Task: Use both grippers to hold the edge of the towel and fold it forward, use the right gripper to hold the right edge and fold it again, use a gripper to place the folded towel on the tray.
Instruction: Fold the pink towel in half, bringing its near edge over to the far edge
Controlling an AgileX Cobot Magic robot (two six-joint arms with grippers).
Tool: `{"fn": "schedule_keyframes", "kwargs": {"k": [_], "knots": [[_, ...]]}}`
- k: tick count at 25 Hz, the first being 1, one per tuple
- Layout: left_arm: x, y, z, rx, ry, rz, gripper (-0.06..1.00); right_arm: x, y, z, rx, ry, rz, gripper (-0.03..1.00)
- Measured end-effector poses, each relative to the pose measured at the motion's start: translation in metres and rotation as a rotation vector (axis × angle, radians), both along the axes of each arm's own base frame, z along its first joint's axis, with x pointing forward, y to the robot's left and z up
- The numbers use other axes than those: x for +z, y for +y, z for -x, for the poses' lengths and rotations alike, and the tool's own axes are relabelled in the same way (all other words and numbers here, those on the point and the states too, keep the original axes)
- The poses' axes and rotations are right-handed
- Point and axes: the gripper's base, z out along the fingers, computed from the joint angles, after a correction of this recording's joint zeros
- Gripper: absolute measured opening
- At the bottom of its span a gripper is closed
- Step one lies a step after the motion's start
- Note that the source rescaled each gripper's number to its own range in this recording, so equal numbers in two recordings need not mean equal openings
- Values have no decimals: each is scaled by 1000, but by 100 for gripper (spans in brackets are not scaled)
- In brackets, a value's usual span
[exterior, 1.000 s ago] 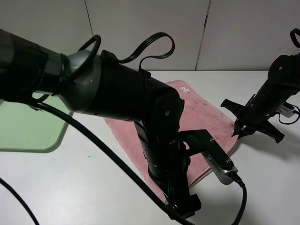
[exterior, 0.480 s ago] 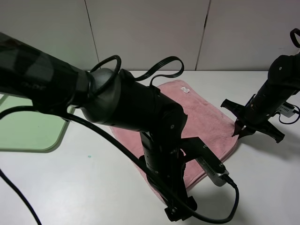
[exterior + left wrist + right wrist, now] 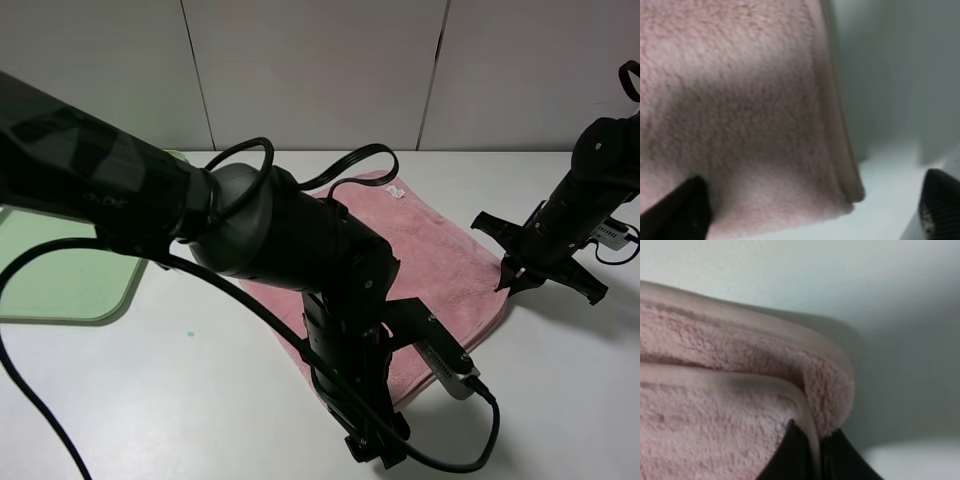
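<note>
**Change of state.** Over the last second the left gripper (image 3: 378, 450) has come lower and drawn in along the near side of the towel (image 3: 440, 250), and its arm has swung with it. The right gripper (image 3: 512, 282) has not moved.

**Left gripper.** The jaws stand apart. In the left wrist view, one fingertip (image 3: 680, 210) rests on the pink pile and the other is off the cloth, over the table (image 3: 200, 400). The hem (image 3: 840, 150) and its corner lie between them. Nothing is pinched yet.

**Right gripper.** In the right wrist view the fingertips (image 3: 812, 455) are pressed together on the hem, which bunches up just above them. This gripper holds the towel's right corner.

**Meaning for the task.** One of the two holds needed for the forward fold appears to be made. The left gripper is lined up for the second and, in my judgement, needs only to close on the hem. The towel lies already doubled, in layers, on the table.

**Count.**
- Towel: one, touching both grippers.
- Tray (image 3: 60, 270): one, well apart from both grippers, beyond the left arm.
- Grippers: two.
- White tag (image 3: 396, 192): one, at the towel corner far from the left gripper.
</note>
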Motion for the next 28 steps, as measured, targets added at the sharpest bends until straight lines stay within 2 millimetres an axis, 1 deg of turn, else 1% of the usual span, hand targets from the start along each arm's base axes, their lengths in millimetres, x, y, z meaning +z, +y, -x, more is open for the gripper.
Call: {"fn": "schedule_keyframes", "kwargs": {"k": [2,4,10,12,14,16,19,21,22,28], "knots": [[-3,1,-1,-7,-13,-17,69,0,0,0,1,0,1,0],[-6,1,-2,-8,-18,-29,65,0,0,0,1,0,1,0],[-11,0,-4,-6,-18,-47,61,0,0,0,4,0,2,0],[-11,0,-4,-10,-21,-51,57,0,0,0,4,1,2,0],[-11,1,-5,-21,-32,-57,50,0,0,0,4,1,2,0],[-12,2,-7,-26,-41,-62,38,0,0,0,4,0,2,0],[-12,3,-9,-33,-51,-64,18,0,0,0,4,1,2,0],[-12,3,-9,-33,-50,-66,6,0,0,0,4,2,2,0],[-12,3,-9,-33,-50,-66,3,0,0,0,4,2,2,0],[-10,-2,-10,-25,-33,-76,1,0,0,1,6,8,3,0]]}}
